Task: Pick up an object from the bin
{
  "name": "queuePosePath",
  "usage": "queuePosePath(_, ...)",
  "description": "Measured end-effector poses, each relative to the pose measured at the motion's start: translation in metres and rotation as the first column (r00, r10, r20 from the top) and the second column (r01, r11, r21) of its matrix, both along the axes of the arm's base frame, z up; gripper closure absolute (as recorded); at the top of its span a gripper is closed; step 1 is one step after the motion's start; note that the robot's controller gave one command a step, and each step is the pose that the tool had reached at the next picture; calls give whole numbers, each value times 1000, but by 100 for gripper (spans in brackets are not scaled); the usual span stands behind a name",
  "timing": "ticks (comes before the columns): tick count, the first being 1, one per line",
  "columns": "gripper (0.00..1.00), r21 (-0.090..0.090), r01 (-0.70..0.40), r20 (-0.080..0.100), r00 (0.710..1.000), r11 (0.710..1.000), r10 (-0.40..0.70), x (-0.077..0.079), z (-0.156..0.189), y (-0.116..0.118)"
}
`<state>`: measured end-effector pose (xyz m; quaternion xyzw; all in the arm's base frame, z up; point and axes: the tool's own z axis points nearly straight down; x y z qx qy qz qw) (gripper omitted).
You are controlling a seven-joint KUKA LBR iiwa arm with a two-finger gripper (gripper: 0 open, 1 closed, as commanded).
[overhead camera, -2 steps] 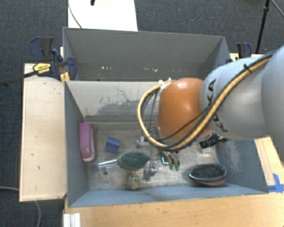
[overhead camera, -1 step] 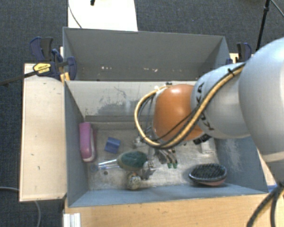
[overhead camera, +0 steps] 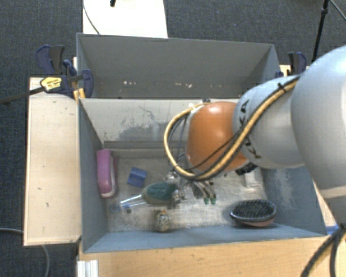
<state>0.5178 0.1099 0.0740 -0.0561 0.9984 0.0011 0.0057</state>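
My gripper [overhead camera: 193,191] is low in the middle of the bin, beneath the orange wrist cover. Right at its left side lies a dark green rounded thing [overhead camera: 157,193], and a clear plastic stem [overhead camera: 128,201] points away from it to the left. Whether the gripper touches the green thing cannot be made out. A small blue block [overhead camera: 136,176] sits a little further left and back. A brownish lump [overhead camera: 162,221] rests near the front wall, below the green thing.
A pink oblong bottle [overhead camera: 105,172] lies along the left wall. A black oval hairbrush [overhead camera: 253,212] sits at the front right, and a small white thing [overhead camera: 251,178] shows behind it beside the arm. The arm covers the bin's right half.
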Motion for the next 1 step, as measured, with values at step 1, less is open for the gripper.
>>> queuePosePath(1, 100, -2, -138, -1, 990, 990, 138, -6, 186, -6)
